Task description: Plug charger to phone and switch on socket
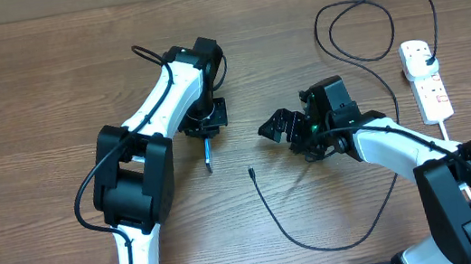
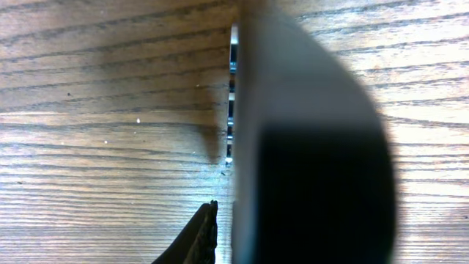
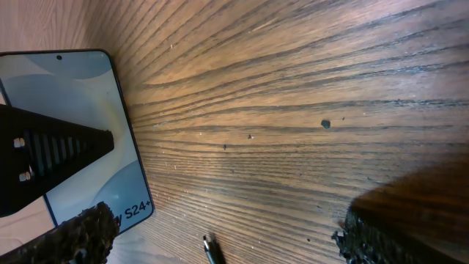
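Observation:
The phone (image 1: pixel 207 154) stands on its long edge left of the table's centre. My left gripper (image 1: pixel 206 134) comes down over it and is shut on it. The left wrist view shows one dark finger (image 2: pixel 204 238) beside the blurred phone (image 2: pixel 308 147); the other finger is hidden. My right gripper (image 1: pixel 283 135) is open, facing the glowing screen (image 3: pixel 73 95), which a left finger (image 3: pixel 51 150) crosses. The charger's connector tip (image 1: pixel 251 172) lies on the wood between the arms, low between the right gripper's fingers (image 3: pixel 212 251). Its black plug (image 1: pixel 427 56) sits in the white socket (image 1: pixel 427 84) at the far right.
The black cable (image 1: pixel 323 246) curves along the front of the table, then runs up in a loop (image 1: pixel 376 22) at the back right. The socket's thick white cord (image 1: pixel 446 127) runs toward the right arm's base.

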### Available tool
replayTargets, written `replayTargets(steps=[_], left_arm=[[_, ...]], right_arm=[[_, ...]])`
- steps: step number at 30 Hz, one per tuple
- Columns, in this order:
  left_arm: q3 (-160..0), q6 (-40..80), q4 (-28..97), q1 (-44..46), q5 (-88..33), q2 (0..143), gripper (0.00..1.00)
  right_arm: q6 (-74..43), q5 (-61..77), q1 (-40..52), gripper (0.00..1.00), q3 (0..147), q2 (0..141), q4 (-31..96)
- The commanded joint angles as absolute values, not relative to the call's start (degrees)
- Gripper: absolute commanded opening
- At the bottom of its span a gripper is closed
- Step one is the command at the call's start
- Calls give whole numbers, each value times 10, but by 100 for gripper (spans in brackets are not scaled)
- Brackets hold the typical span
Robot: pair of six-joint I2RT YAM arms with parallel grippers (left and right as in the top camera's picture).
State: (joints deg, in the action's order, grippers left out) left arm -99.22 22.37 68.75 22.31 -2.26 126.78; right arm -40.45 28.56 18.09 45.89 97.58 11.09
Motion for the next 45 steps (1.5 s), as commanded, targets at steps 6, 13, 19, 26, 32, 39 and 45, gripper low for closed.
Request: replayTargets(steps=[6,13,19,26,32,39,45], left_arm=[[-977,249,687,222,-13,1263,18],[-975,249,687,222,-13,1263,15],[-975,249,686,222,-13,1263,4],[-995,213,693,205,-103,1242,4],[-997,149,676,157,-308,1159,4],[-997,115,695,123,-361,1059,4],[-997,76,732,126,-359,1010,4]], right_arm=[[-400,278,184,98,462,969,109],[-400,278,184,100,462,969,109],[-400,278,184,100,462,969,109],[-400,279,184,97,462,969,113],[-400,279,184,93,462,969,122],[-400,281,184,89,462,969,121],[-392,284,184,64,462,969,123]])
